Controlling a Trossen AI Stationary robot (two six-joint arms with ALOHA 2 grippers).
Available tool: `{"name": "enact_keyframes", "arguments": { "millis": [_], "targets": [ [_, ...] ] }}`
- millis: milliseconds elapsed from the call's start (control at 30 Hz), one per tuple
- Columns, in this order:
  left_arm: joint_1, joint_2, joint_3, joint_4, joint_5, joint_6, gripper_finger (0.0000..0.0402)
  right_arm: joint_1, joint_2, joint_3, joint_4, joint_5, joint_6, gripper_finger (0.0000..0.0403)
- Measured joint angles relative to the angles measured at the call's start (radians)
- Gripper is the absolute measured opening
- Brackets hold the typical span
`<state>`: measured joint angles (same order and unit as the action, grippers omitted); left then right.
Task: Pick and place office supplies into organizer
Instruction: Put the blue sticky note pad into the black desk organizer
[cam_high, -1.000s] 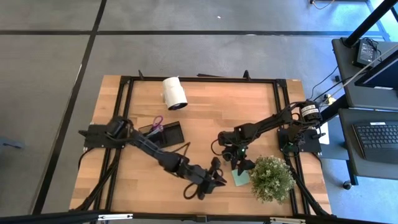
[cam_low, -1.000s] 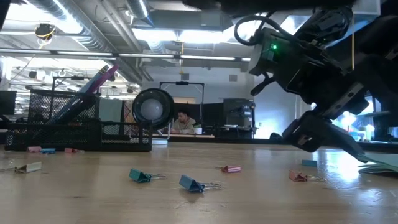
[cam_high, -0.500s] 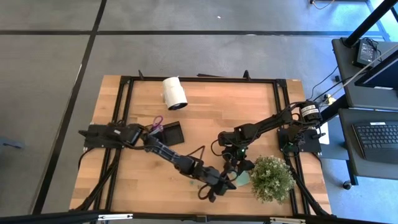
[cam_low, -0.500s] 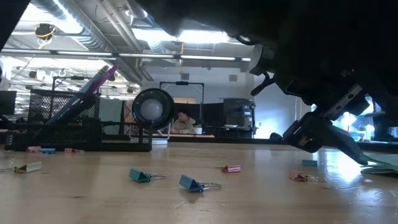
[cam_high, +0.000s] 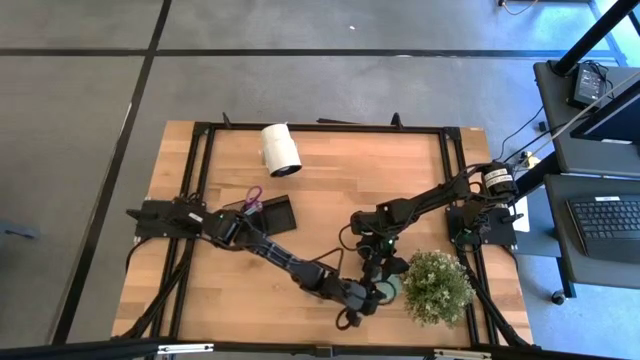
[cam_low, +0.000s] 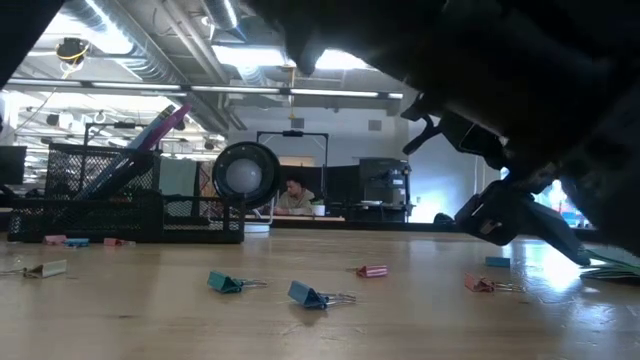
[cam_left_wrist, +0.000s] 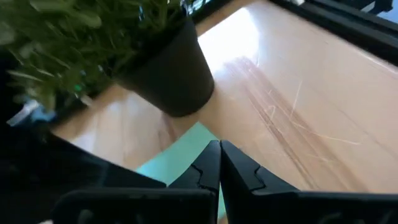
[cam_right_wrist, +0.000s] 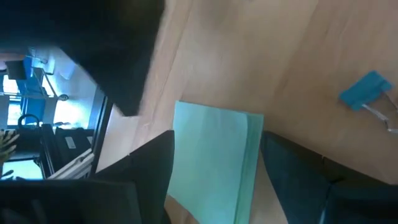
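Observation:
The light green sticky-note pad (cam_right_wrist: 214, 158) lies flat on the table next to the potted plant (cam_high: 437, 287); it also shows in the left wrist view (cam_left_wrist: 177, 158) and in the high view (cam_high: 391, 287). My right gripper (cam_right_wrist: 217, 171) is open just above it, one finger on either side of the pad. My left gripper (cam_left_wrist: 220, 149) is shut, its tips at the pad's edge, near the table's front right (cam_high: 368, 296). The black organizer (cam_high: 272, 213) stands at the left with purple-handled scissors (cam_high: 252, 196) in it. Small clips (cam_low: 310, 295) lie scattered on the table. My left gripper's shut fingertips (cam_left_wrist: 211, 155) stand low over the sticky-note pad's edge (cam_left_wrist: 193, 149), slanting down from the table's left. I cannot tell whether they touch it.
The plant's dark pot (cam_left_wrist: 168, 74) stands right beside the pad. A white cylinder (cam_high: 280, 150) lies at the table's far side. A blue clip (cam_right_wrist: 367, 90) lies near the pad. More clips (cam_low: 225, 283) (cam_low: 372, 271) (cam_low: 480, 285) lie on the wood. A person sits in the room behind (cam_low: 292, 195).
My left arm has stretched toward the table's right edge, carrying its shut gripper along the front of the table to the sticky-note pad beside the plant. The pad has stayed where it was.

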<state>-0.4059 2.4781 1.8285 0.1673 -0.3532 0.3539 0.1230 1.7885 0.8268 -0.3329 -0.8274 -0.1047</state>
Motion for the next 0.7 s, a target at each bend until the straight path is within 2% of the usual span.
{"name": "enact_keyframes", "arguments": {
  "millis": [133, 700],
  "targets": [
    [0.007, 0.002, 0.054, -0.139, -0.006, -0.087, 0.0001, -0.002, -0.001, 0.000, 0.005, -0.002, 0.015, 0.0243],
    [0.013, 0.051, 0.076, -0.160, -0.008, -0.163, 0.0001, 0.000, -0.001, 0.000, 0.010, -0.002, 0.018, 0.0243]
  ]
}}
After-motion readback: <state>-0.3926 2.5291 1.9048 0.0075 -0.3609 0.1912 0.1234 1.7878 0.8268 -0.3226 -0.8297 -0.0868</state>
